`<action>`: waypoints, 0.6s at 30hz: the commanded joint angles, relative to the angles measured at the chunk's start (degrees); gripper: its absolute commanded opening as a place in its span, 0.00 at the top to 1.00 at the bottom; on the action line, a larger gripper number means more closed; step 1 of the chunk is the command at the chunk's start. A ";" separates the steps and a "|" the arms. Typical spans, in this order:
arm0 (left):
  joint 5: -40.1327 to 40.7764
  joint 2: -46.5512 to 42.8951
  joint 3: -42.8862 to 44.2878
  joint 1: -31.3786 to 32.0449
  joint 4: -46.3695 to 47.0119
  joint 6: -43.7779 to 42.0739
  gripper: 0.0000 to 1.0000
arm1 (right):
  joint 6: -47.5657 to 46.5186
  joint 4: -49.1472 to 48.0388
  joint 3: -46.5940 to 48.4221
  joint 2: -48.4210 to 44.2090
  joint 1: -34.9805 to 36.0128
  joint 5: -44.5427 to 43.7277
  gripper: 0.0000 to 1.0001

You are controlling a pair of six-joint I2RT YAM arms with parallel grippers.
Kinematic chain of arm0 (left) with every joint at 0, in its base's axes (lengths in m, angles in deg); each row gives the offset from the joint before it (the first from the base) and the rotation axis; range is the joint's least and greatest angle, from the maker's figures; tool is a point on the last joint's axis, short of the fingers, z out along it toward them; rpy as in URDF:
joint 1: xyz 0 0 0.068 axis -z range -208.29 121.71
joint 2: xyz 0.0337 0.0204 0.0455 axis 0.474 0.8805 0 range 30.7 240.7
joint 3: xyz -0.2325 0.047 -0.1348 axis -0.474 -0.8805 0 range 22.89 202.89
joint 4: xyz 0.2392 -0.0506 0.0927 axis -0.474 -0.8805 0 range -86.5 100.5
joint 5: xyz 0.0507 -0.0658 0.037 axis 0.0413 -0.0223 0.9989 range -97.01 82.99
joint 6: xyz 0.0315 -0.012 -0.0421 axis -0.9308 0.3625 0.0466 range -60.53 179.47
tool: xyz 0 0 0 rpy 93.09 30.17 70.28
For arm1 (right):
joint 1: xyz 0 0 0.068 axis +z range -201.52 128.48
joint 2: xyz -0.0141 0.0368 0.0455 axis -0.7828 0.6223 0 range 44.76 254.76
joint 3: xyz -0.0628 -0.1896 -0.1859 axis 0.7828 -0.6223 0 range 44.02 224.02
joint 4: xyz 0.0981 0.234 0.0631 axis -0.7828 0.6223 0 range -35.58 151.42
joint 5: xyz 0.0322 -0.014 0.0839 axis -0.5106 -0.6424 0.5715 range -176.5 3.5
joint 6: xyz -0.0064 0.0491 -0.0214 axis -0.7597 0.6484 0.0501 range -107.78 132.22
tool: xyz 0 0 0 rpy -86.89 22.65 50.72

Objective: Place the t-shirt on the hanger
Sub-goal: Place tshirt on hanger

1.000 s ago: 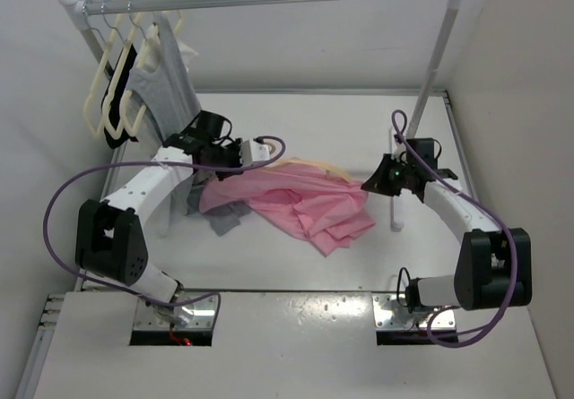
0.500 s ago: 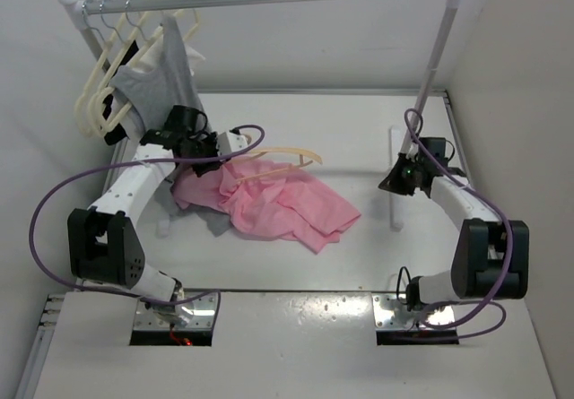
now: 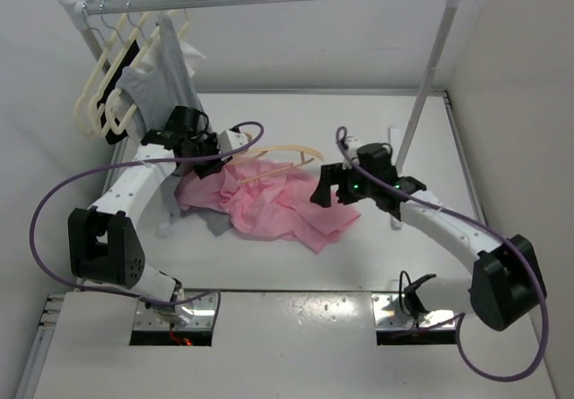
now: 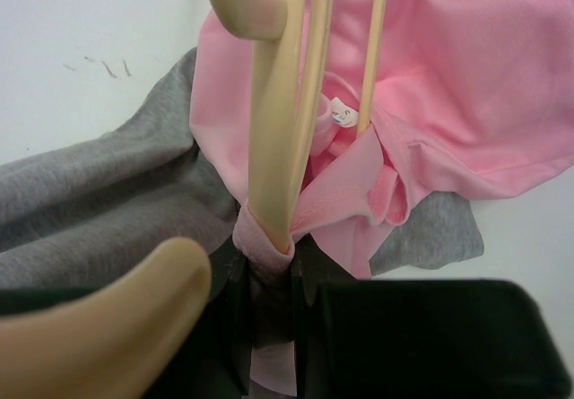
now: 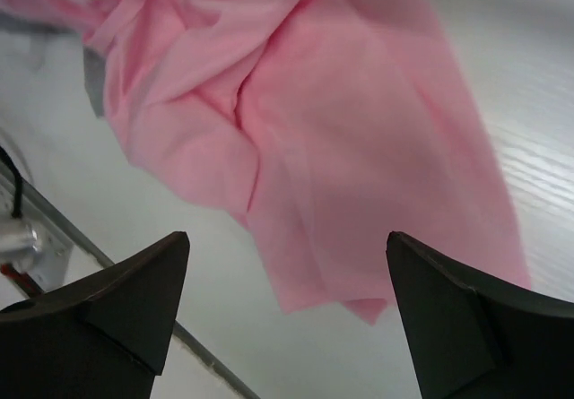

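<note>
The t-shirt (image 3: 269, 203), thin, limp and light, lies crumpled at mid-frame of the overhead view on the worktop (image 3: 377, 121). The stiff hanger (image 4: 273, 130) and a fold by the neck label (image 4: 339, 112) are clenched in the left jaws. The right jaws are spread wide, empty, above the loose cloth, which is judged best pinched at an edge.

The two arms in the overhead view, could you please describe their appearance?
Both the left arm and right arm have white link shells, chunky black joints and black wedge-shaped jaws. A purple cable loops along each; a green light glows on the right wrist.
</note>
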 commanded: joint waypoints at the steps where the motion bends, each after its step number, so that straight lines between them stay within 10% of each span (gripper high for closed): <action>1: 0.59 -0.46 1.33 0.46 1.45 2.42 1.00 | -3.29 -0.85 4.39 2.88 10.72 -8.73 0.09; 11: 2.88 0.07 0.27 0.46 3.65 4.89 1.00 | -7.86 -11.03 16.85 18.97 32.98 -29.40 0.12; 18: 1.74 1.64 0.27 -0.07 4.70 6.03 1.00 | -4.79 -14.57 29.17 36.98 36.25 -32.74 0.14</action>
